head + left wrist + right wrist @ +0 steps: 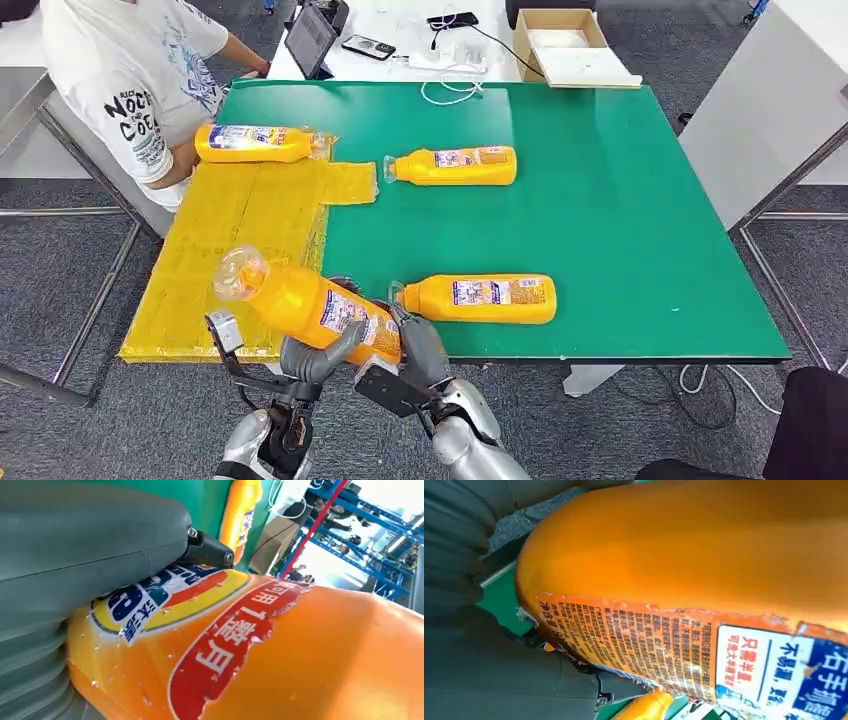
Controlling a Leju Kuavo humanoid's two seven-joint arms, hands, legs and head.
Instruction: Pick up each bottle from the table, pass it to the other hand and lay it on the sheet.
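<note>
On your green surface (620, 220) two orange bottles (455, 165) waited, one lay on the yellow sheet (230, 240), and both robot hands, left (310, 358) and right (425, 350), gripped a fourth orange bottle (310, 305) mid-handover.

Grey carpet floor (60, 300), white desk (400, 25)

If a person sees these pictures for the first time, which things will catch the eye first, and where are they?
First, the orange bottle held up at the table's near edge, with both the left hand and the right hand on it. Next, the yellow sheet over the left side of the green table, with one bottle lying at its far end. Two more bottles lie on the green.
</note>
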